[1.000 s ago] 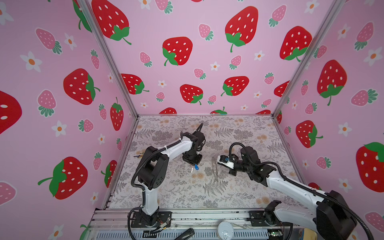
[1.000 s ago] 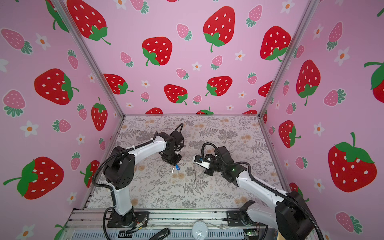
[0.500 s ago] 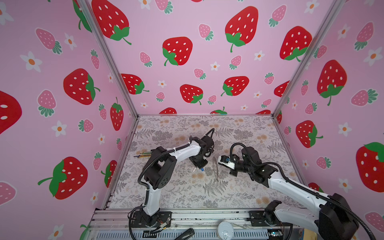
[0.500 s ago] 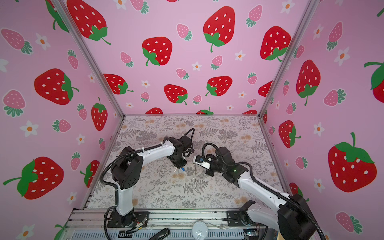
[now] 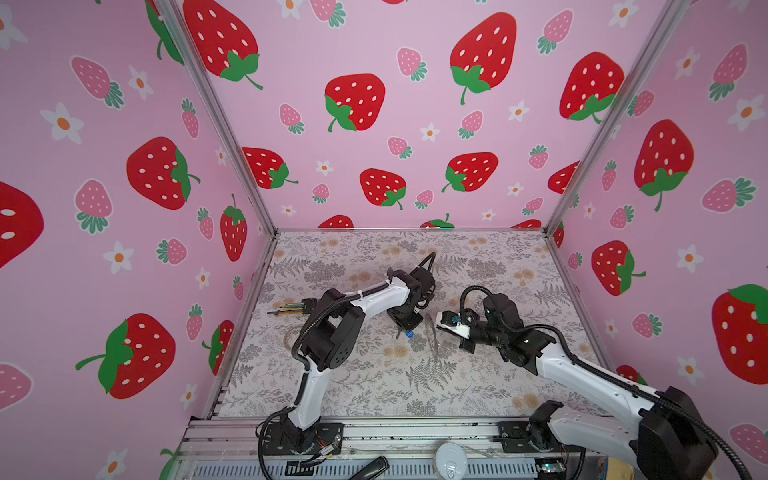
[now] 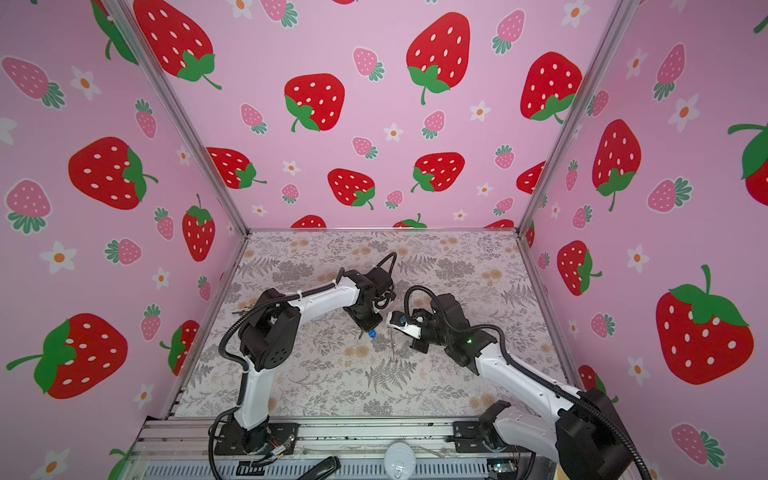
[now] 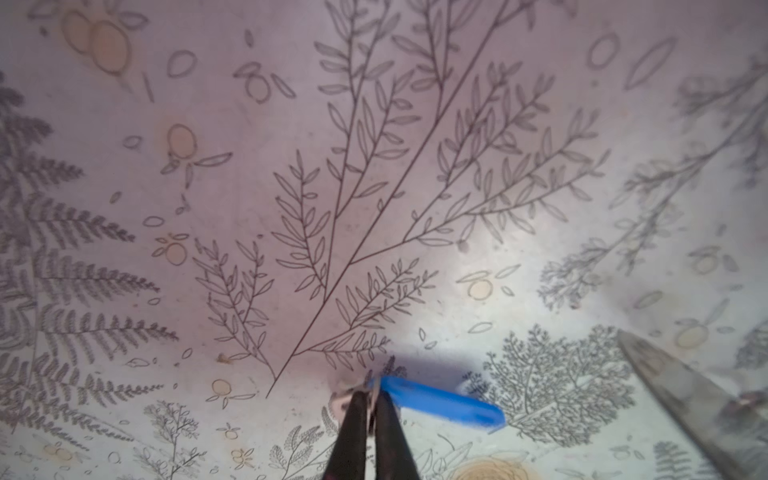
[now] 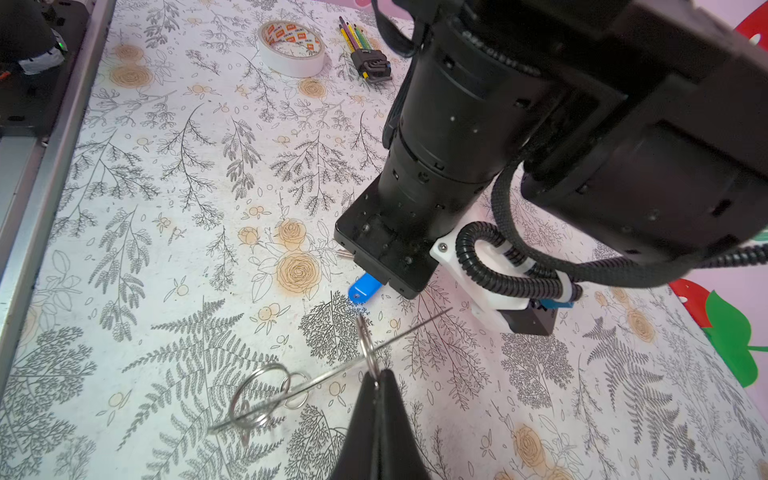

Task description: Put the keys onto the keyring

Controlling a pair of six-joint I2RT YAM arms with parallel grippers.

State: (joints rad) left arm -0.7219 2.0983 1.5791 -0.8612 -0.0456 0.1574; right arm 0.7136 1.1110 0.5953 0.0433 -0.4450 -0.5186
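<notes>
Key [image 8: 365, 287] shifted right, just beside keyring [image 8: 324, 372] edge

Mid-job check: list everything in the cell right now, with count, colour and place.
key: 1, blue head, mid-mat, its metal end between the left gripper's fingers
keyring: 1, grey metal, held next to the key
small split rings: at least 3, silver, along the keyring
tape roll: 1, white, left side of mat
tool bundle: 1, dark, yellow-green tips, behind the tape
mat: 1, grey floral, cell floor
walls: pink, strawberry print, three sides
left gripper: black, opening at the key
right gripper: black, shut on the keyring
</notes>
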